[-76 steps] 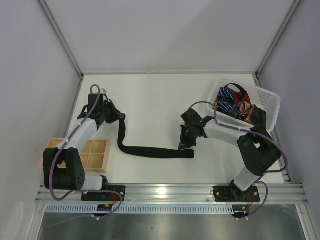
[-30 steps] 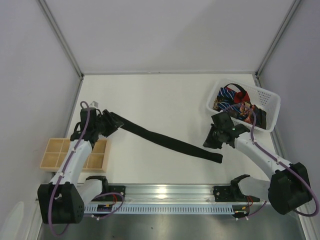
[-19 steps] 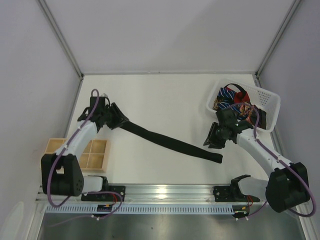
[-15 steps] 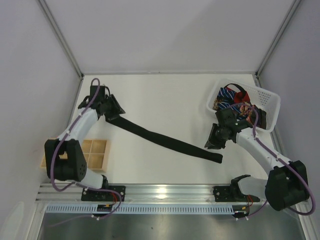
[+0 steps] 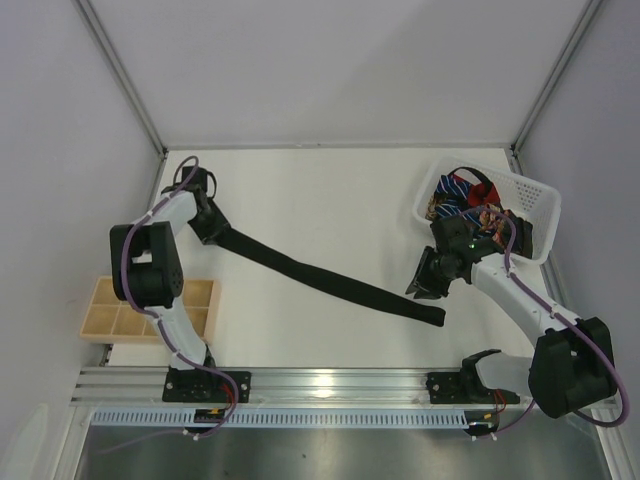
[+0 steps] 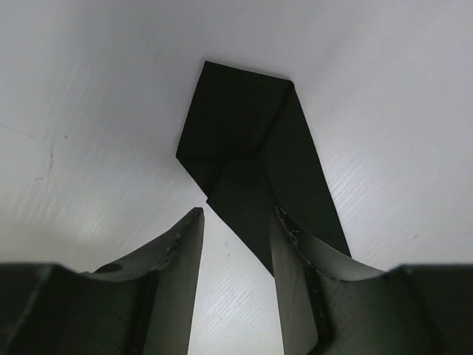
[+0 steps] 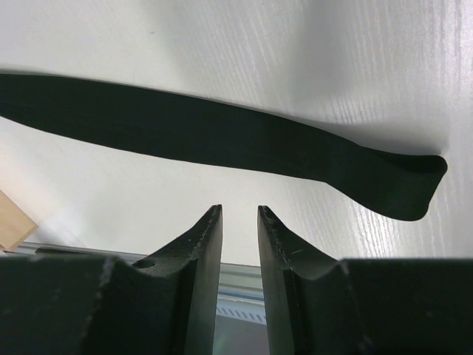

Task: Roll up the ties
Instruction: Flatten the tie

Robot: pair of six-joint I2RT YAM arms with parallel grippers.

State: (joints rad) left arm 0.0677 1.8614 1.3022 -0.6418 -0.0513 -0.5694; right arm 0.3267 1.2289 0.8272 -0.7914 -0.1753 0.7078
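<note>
Top view: the black tie [image 5: 330,283] lies flat on a slant across the table [image 5: 330,190], well apart from the basket [image 5: 540,205] of other ties [image 5: 468,205]. My left claw [image 5: 207,222] sits at its far-left end and my right claw [image 5: 424,281] by its near-right end.

Left wrist: the fingers [image 6: 181,244] are parted. The folded tie end lies between them, brushing one finger, seemingly not pinched.

Right wrist: the fingers [image 7: 203,244] are a narrow slot apart and empty, with the tie beyond the tips.

I judge rolling hasn't begun. Next I must pinch the folded end and turn it over itself.
</note>
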